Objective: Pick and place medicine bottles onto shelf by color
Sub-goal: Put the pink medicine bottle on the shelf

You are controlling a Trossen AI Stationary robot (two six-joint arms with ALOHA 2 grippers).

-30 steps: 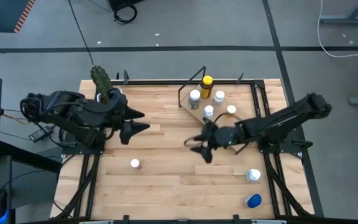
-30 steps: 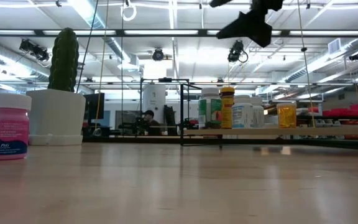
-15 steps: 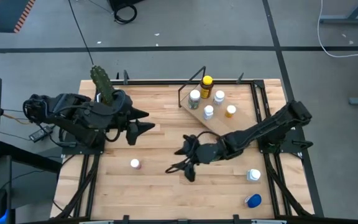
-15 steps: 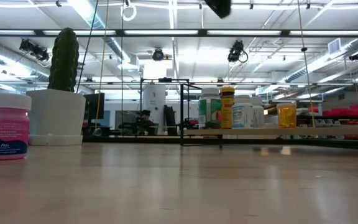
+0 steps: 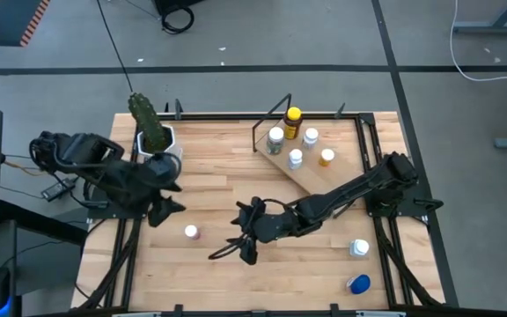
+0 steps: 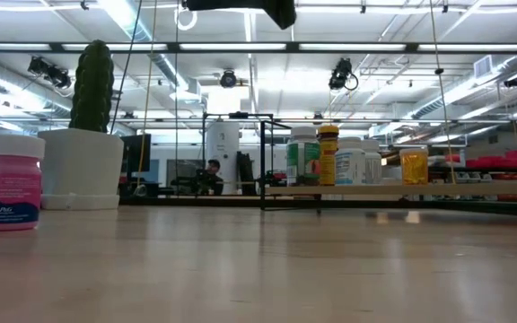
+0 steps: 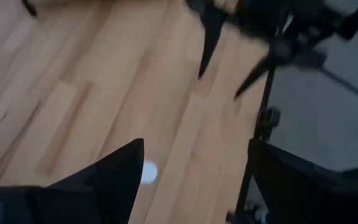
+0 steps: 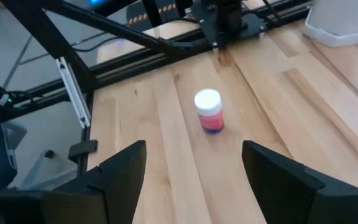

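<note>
My right pincer [image 5: 236, 246] hangs over mid tabletop [image 5: 236, 273], fingers spread wide, empty, aimed at the pink bottle [image 5: 191, 232], which stands upright on the tabletop near the left edge, well beyond and below my tips. Plan: centre the bottle btwn the fingers, come down level to grip the body below the white cap, close gently so it doesn't tip or skid. Shelf [image 5: 341, 172] sits at the far right w/ five bottles on it. Left pincer [image 5: 167, 211] is moving down near the cactus pot [image 5: 158, 141], fingers also apart.
</note>
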